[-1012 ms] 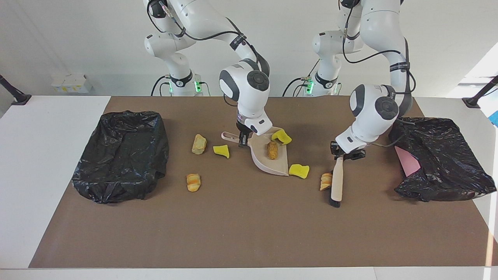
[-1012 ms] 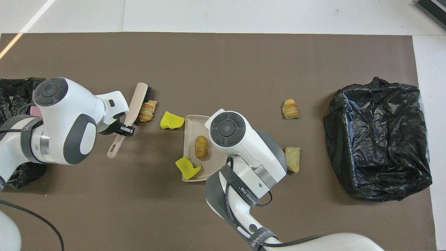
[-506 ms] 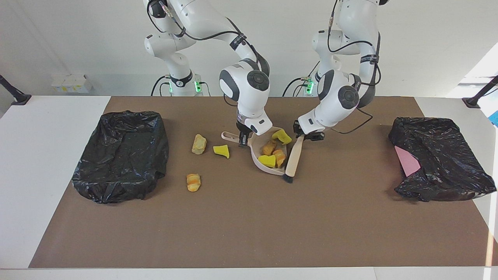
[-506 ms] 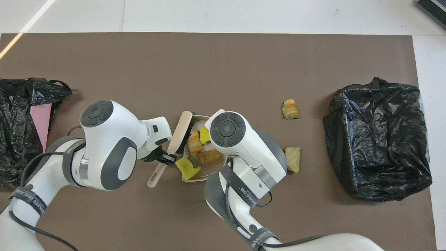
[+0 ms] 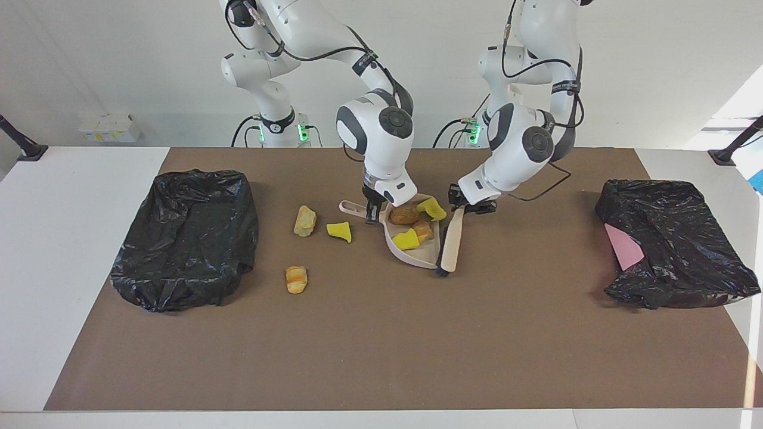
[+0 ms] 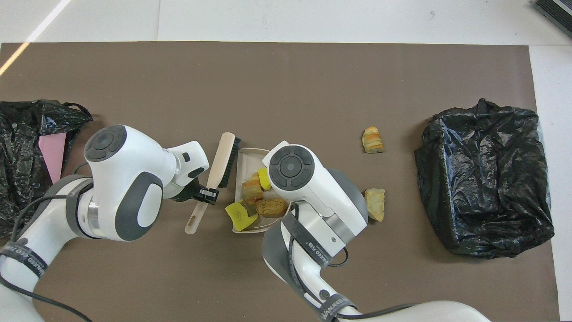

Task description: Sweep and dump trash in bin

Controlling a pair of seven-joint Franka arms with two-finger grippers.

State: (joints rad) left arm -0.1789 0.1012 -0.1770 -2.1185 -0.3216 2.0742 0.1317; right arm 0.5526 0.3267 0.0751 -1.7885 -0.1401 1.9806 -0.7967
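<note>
My right gripper (image 5: 372, 213) is shut on the handle of the beige dustpan (image 5: 424, 255), which rests on the mat; my right arm hides this gripper in the overhead view. My left gripper (image 5: 471, 207) (image 6: 208, 195) is shut on the beige hand brush (image 5: 451, 241) (image 6: 222, 162), whose bristles stand at the pan's (image 6: 248, 156) open edge. In the pan lie a brown lump (image 5: 404, 215), a croissant piece (image 5: 424, 231) and two yellow chunks (image 5: 407, 239) (image 5: 432, 208). On the mat toward the right arm's end lie a tan piece (image 5: 304, 221), a yellow chunk (image 5: 339, 231) and a croissant piece (image 5: 296, 279).
A bin lined with a black bag (image 5: 185, 238) (image 6: 485, 179) stands at the right arm's end of the brown mat. Another black bag (image 5: 673, 244) (image 6: 22, 134) with a pink sheet (image 5: 623, 247) lies at the left arm's end.
My left arm swept the brush across the mat and pushed a croissant piece and a yellow chunk into the pan. The pieces have since shifted deeper. The pan and right arm stayed still.
</note>
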